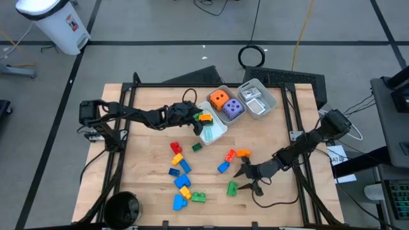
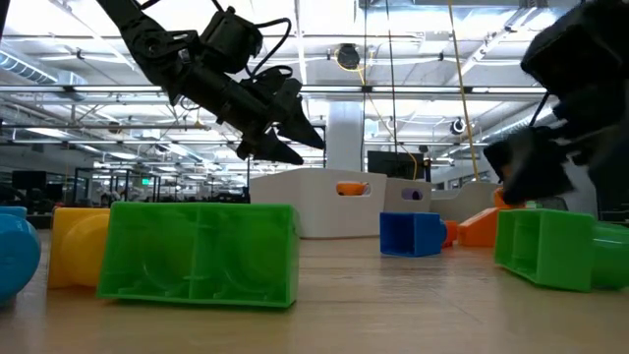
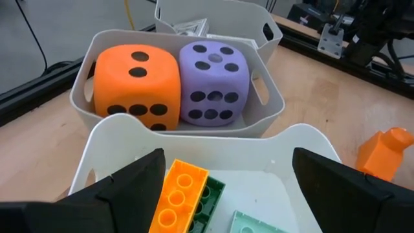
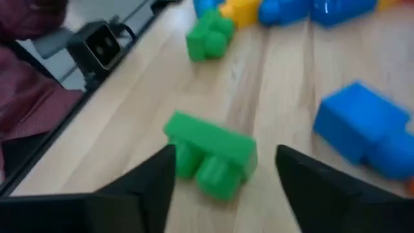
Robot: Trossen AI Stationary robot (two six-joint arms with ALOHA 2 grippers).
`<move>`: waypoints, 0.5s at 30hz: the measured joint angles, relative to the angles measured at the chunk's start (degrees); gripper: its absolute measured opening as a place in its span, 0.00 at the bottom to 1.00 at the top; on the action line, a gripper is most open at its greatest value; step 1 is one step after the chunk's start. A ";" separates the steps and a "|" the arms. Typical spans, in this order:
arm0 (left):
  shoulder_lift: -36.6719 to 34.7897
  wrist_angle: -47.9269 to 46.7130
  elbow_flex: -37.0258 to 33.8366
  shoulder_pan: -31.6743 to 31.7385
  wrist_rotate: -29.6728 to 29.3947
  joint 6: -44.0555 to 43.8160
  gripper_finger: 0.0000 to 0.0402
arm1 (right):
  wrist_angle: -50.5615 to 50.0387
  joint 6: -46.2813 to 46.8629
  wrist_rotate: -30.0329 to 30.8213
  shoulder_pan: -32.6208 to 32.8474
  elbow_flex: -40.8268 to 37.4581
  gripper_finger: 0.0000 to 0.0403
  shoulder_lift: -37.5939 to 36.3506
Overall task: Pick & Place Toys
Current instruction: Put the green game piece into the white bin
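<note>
My left gripper (image 1: 195, 119) (image 3: 233, 171) hangs open over a low white tray (image 3: 194, 139) (image 1: 215, 134). An orange brick (image 3: 178, 193) lies in that tray between the fingers, close to one of them, on a green brick (image 3: 208, 197). Whether that finger touches the orange brick, I cannot tell. My right gripper (image 1: 246, 181) (image 4: 225, 153) is open low over the table's near right part. A small green brick (image 4: 210, 152) (image 1: 232, 188) lies on the wood just ahead of its fingertips, in line with the gap, not touched.
A white tray (image 3: 272, 97) holds an orange die (image 1: 218, 99) and a purple die (image 1: 232, 108); another white tray (image 1: 258, 99) stands to its right. Loose bricks lie mid-table (image 1: 181, 169), with a blue (image 4: 362, 129) and an orange one (image 1: 242, 153) near my right gripper.
</note>
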 joint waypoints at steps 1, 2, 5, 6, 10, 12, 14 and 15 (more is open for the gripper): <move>0.00 0.18 0.00 0.00 0.02 -0.02 0.85 | -0.01 -1.48 -0.27 -0.17 0.43 0.65 -0.02; 0.00 0.37 0.00 0.00 0.03 -0.02 0.85 | -0.65 -2.67 -1.15 -0.55 1.00 0.69 -0.01; 0.00 1.06 0.00 0.00 0.07 0.00 0.85 | -6.27 -5.90 -6.40 -2.77 3.94 0.74 0.01; 0.00 1.31 0.00 0.00 0.09 -0.02 0.85 | -8.48 -7.14 -8.02 -3.53 5.17 0.74 0.04; 0.00 1.61 0.00 0.00 0.09 0.24 0.85 | -18.30 -13.47 -12.29 -6.48 9.14 0.72 0.01; 0.00 1.61 0.00 0.00 0.09 0.24 0.85 | -19.99 -16.37 -13.59 -8.29 9.73 0.70 0.01; 0.00 1.59 0.00 0.00 0.09 0.26 0.85 | -20.07 -18.53 -13.63 -9.94 9.80 0.68 0.01; 0.00 1.54 0.00 0.00 0.09 0.26 0.85 | -20.12 -19.16 -13.50 -10.64 9.80 0.67 0.01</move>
